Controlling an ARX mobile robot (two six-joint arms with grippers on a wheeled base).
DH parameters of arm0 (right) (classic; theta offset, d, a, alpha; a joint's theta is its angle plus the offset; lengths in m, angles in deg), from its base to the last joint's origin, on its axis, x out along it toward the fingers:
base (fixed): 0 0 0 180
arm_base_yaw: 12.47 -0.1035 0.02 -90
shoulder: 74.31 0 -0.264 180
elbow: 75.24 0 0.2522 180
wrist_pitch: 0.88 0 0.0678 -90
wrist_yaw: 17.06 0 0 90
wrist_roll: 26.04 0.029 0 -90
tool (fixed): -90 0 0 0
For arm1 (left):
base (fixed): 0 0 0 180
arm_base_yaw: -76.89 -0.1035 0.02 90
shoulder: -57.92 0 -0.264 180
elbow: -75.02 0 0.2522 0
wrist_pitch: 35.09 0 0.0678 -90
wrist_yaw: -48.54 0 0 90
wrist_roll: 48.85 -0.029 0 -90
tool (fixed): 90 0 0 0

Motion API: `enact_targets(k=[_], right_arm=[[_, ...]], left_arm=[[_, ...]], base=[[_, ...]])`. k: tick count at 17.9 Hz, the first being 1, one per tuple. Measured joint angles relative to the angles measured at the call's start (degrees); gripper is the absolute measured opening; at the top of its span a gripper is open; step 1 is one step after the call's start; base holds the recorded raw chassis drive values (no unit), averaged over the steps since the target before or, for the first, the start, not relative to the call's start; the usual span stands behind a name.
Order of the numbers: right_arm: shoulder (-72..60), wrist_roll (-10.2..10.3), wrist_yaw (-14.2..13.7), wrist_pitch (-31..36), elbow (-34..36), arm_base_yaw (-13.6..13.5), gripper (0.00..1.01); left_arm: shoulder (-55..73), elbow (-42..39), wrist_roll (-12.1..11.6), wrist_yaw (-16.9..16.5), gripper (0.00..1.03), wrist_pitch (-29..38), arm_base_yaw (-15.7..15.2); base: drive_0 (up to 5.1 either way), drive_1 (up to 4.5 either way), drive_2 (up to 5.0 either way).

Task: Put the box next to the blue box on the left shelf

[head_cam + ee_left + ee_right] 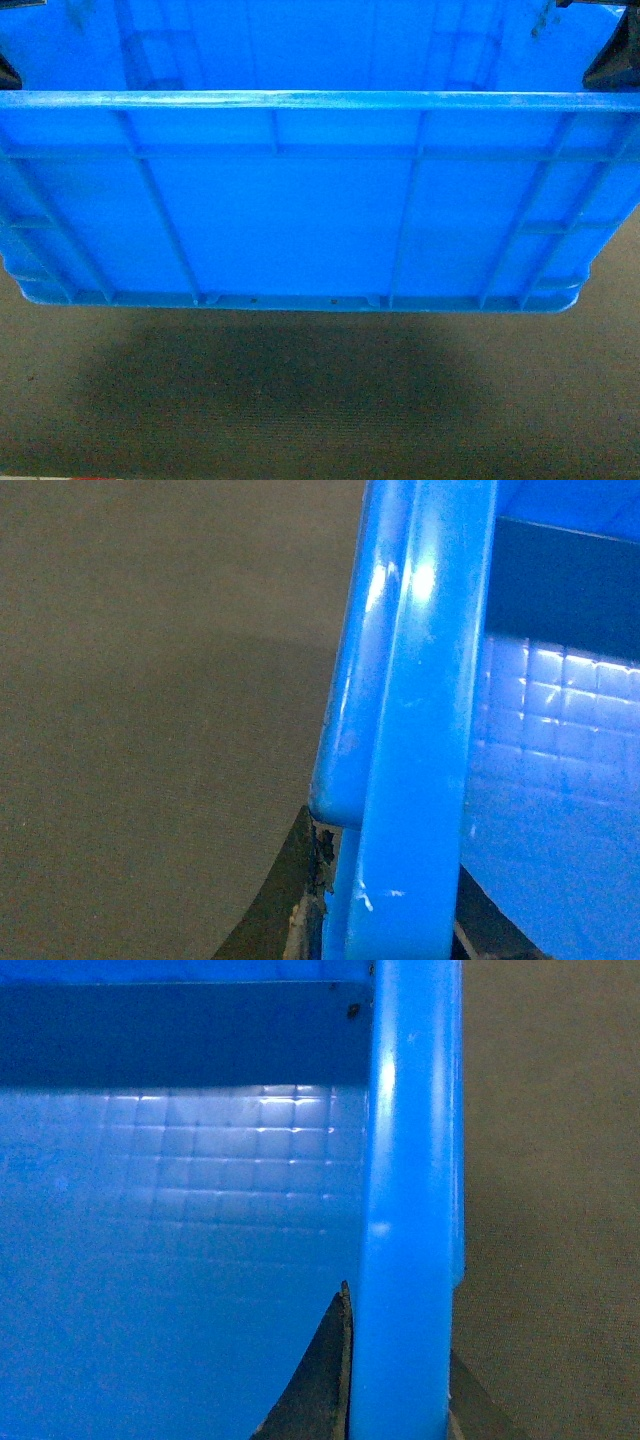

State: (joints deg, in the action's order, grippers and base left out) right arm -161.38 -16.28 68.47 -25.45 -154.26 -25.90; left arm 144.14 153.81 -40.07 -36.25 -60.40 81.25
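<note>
The box (300, 210), a large bright-blue ribbed crate, fills the head view and hangs above the floor, its near long wall facing me. My left gripper (395, 920) is shut on the box's left rim (420, 730), one dark finger (300, 900) outside the wall and the other inside. At the opposite end, my right gripper (400, 1390) is shut on the right rim (405, 1160), with one finger (320, 1380) inside over the gridded floor of the box. In the head view both grippers show only as dark corners, left gripper (6, 72), right gripper (612, 60). The left shelf and the other blue box are out of view.
Brown-grey carpeted floor (320, 400) lies under the box, darkened by its shadow. The same floor shows beside the rim in the left wrist view (150, 680) and the right wrist view (550, 1210).
</note>
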Motion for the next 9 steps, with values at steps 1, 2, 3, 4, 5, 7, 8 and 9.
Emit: enact_targets(k=[1,2,3,4,5,7,8,9], right_arm=[[0.15,0.2,-0.02,0.04,0.11,0.04,0.08],[0.28,0.22,0.02,0.11,0.11,0.15,0.08],[0.46,0.22,0.2,0.17,0.11,0.35,0.08],[0.57,0.22,0.2,0.2,0.11,0.35,0.08],[0.57,0.2,0.2,0.17,0.11,0.35,0.08],[0.57,0.22,0.22,0.13,0.13,0.35,0.08],[0.57,0.22,0.22,0.2,0.13,0.33,0.08],[0.57,0.24,0.24,0.2,0.13,0.31,0.08]], left_arm=[[-0.22,0.0,-0.2,0.0,0.13,0.11,0.09],[-0.5,0.0,-0.2,0.11,0.13,0.11,0.17],[-0.79,0.0,-0.17,0.11,0.13,0.26,0.31],[-0.79,0.0,-0.2,0.09,0.13,0.39,0.33],[-0.79,0.0,-0.2,0.09,0.13,0.35,0.33],[-0.79,0.0,-0.2,0.09,0.13,0.22,0.33],[-0.79,0.0,-0.2,0.09,0.13,0.22,0.31],[-0.87,0.0,-0.22,0.11,0.13,0.2,0.31]], base=[[0.0,0.0,0.0],[0.0,0.0,0.0],[0.0,0.0,0.0],[0.0,0.0,0.0],[0.0,0.0,0.0],[-0.3,-0.27,-0.3],[-1.1,-1.09,-1.1],[-1.7,-1.7,-1.7]])
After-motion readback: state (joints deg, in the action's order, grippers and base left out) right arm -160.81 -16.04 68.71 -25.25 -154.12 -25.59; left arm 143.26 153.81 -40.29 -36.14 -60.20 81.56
